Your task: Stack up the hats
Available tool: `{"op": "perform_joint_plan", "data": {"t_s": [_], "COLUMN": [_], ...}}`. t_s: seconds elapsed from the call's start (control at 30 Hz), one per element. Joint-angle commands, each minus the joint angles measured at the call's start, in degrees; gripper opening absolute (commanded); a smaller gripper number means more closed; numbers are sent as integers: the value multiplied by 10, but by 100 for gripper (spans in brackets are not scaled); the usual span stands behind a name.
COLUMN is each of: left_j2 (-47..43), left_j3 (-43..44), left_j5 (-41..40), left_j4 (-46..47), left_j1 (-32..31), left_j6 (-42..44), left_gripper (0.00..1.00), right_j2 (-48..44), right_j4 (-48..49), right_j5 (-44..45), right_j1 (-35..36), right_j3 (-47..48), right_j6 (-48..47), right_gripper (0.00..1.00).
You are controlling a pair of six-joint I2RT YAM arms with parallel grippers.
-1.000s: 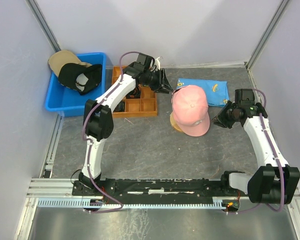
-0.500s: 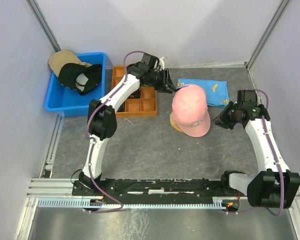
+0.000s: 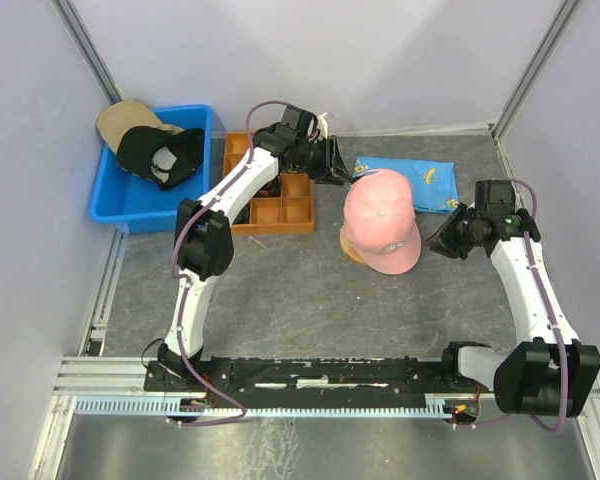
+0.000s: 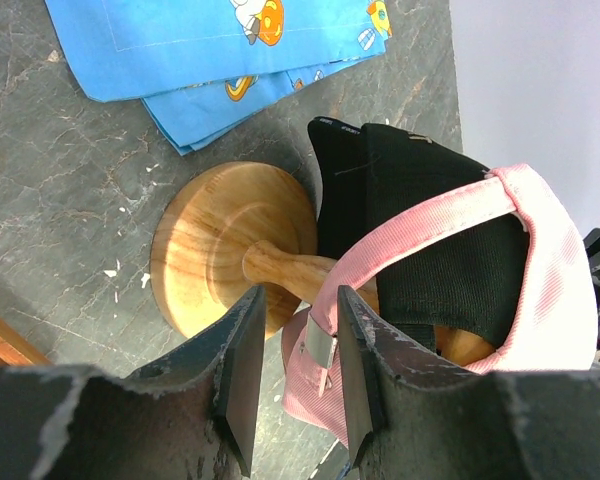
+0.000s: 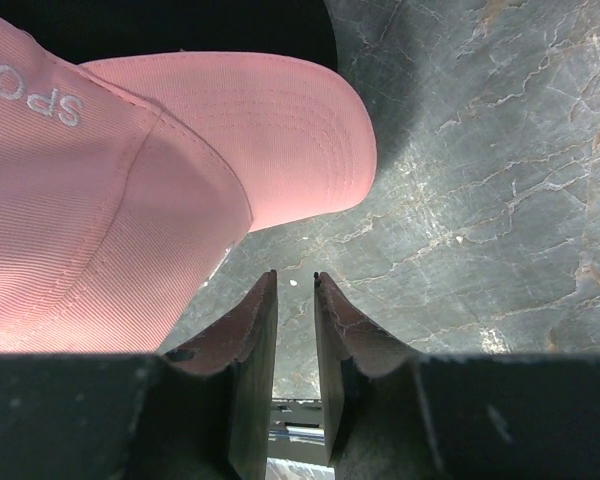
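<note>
The left hand (image 4: 300, 300) sits partly open astride the strap (image 4: 410, 235) of the pink hat (image 4: 555, 300), while the right hand (image 5: 294, 275), narrowly parted, grips nothing.

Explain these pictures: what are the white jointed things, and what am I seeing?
They are two robot arms, each ending in a two-finger gripper. One picture looks down from above; the others come from cameras on the wrists, showing their own fingers. On the grey table a round wooden stand wears a black fabric cap under a pink fabric cap. A blue plastic bin holds a tan cap and another black cap; nearby lie an orange compartment tray and a blue cartoon-print cloth. The left gripper straddles the pink cap's back strap; whether it pinches is unclear. The right gripper hangs empty beside the brim.
</note>
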Motion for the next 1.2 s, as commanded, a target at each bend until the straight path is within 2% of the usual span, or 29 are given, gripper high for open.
{"op": "perform_joint_plan", "data": {"t_s": [0.0,0.13,0.27,0.4,0.53,0.6,0.67,0.7,0.77,0.8,0.87,0.93,1.0,1.07,1.17], "left_j2": [-12,-6,-14,-19,-24,-32,-45,-50,-61,-66,-83,-110,-146,-177,-199], "left_j3": [8,-18,-50,-57,-61,-74,-91,-100,-117,-123,-136,-165,-206,-249,-281], "left_j5": [7,-2,-13,-17,-26,-29,-35,-40,-50,-55,-84,-119,-146,-139,-137], "left_j4": [14,14,16,9,-9,-13,-12,-11,-9,-10,-21,-22,-9,17,28], "left_j1": [-3,-11,-12,-12,-11,-11,-11,-11,-8,-5,6,24,44,61,64], "left_j6": [-1,6,14,21,37,42,45,46,44,41,34,24,6,-5,-7], "left_gripper": [42,41,40,40,40,39,39,39,39,39,39,39,39,40,40], "right_j2": [-12,-7,-3,-5,33,64,74,73,61,56,43,29,27,30,33], "right_j4": [1,-5,-11,40,73,47,26,23,37,55,108,173,239,288,344], "right_j5": [-8,-10,-17,-74,-154,-167,-162,-159,-159,-162,-171,-161,-154,-137,-97], "right_j1": [-4,-5,-8,-36,-83,-89,-89,-86,-73,-60,-29,6,39,76,123], "right_j3": [0,-1,-22,-76,-109,-102,-99,-103,-123,-138,-174,-211,-245,-259,-273], "right_j6": [-8,-9,-16,-2,9,-9,-17,-17,3,21,73,132,189,237,292], "right_gripper": [29,32,45,54,58,57,52,47,27,21,16,16,21,26,28]}}
